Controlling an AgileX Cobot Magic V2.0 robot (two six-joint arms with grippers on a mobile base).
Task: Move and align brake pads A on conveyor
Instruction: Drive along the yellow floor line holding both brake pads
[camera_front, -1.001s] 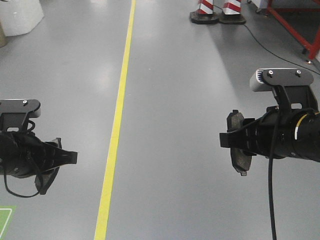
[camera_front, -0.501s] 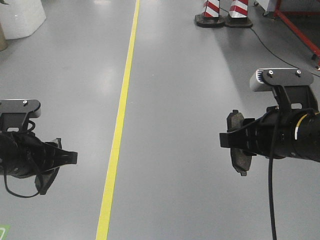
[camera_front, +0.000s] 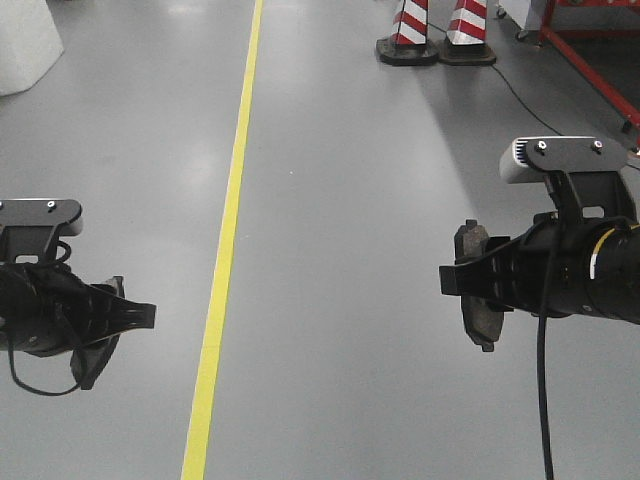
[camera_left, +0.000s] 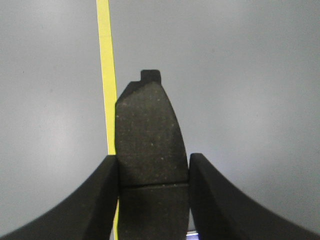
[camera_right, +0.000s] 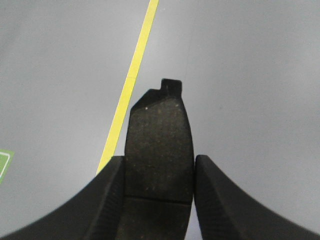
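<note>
Over a grey floor (camera_front: 350, 200) with a yellow line (camera_front: 222, 250) and no conveyor in view, the left claw (camera_left: 152, 175) and right claw (camera_right: 159, 175) each clench a brake pad (camera_left: 149, 135) (camera_right: 160, 135), so placing and aligning remain.

This is an industrial workshop or factory hall — a smooth grey coated floor (camera_front: 350, 200) carries a painted yellow lane line (camera_front: 222, 250). Red-and-white striped traffic cones (camera_front: 436, 30) stand at the back beside a red steel frame (camera_front: 590, 40) — a cable (camera_front: 530, 100) trails across the floor.
</note>
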